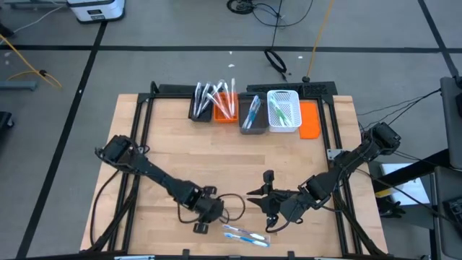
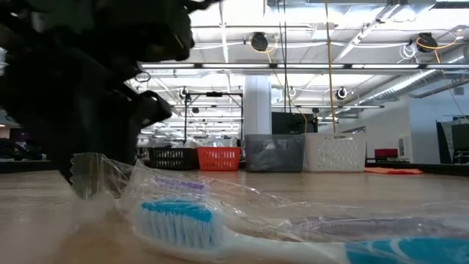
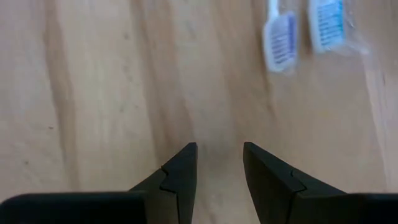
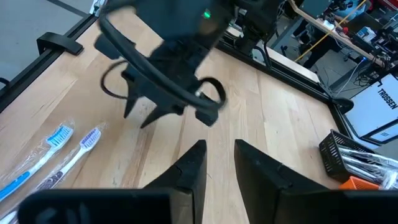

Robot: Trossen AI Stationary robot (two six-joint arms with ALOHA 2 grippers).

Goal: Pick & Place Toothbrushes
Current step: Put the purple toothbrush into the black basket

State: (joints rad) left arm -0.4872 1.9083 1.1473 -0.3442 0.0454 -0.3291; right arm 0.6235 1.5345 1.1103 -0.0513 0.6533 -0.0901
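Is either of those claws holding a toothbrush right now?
No. Both the left tool and right tool are open and empty; the two wrapped toothbrushes lie loose on the table.

A light wooden table [image 1: 180, 152] carries four small bins in a row along its far edge: black [image 1: 200, 110], orange [image 1: 225, 114], grey [image 1: 251, 123] and white [image 1: 284, 113]. An orange lid [image 1: 310, 121] lies flat just beside the white bin. Near the front edge lie two wrapped toothbrushes [image 1: 245, 235], side by side.
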